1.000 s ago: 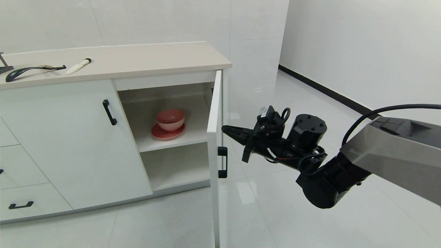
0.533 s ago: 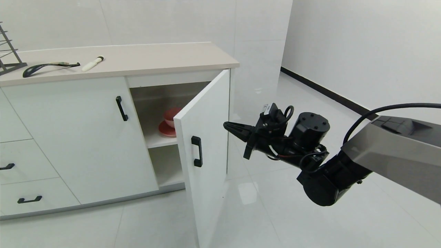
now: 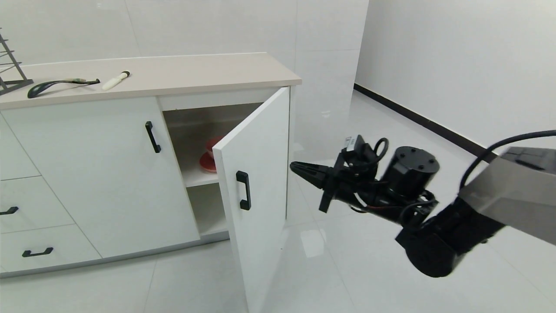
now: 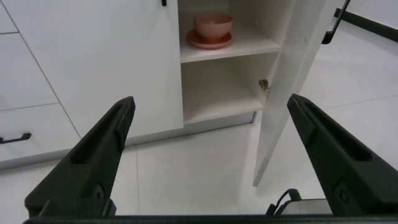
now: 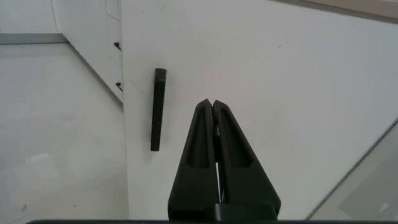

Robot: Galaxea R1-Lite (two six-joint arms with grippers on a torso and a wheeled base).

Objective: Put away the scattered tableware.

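A pink bowl point(image 4: 212, 25) sits on a red plate point(image 4: 209, 40) on the upper shelf of the open cabinet point(image 4: 217, 68). In the head view the half-swung door point(image 3: 256, 174) hides most of the bowl point(image 3: 216, 145). My right gripper point(image 3: 297, 167) is shut and empty, pointing at the door's outer face, a little to the right of its black handle point(image 5: 158, 109). The shut tips point(image 5: 212, 106) stand close to the door panel; contact cannot be told. My left gripper point(image 4: 211, 106) is open and empty, low in front of the cabinet.
On the countertop point(image 3: 195, 71) lie a black ladle point(image 3: 61, 83) and a white-handled knife point(image 3: 115, 80), beside a dark wire rack point(image 3: 11, 65). Drawers with black pulls point(image 3: 37, 252) are at the left. Glossy white floor point(image 3: 369, 269) spreads to the right.
The cabinet door has swung from wide open to about half shut. My right arm has since drawn back a little to the right. The head camera shifted slightly.
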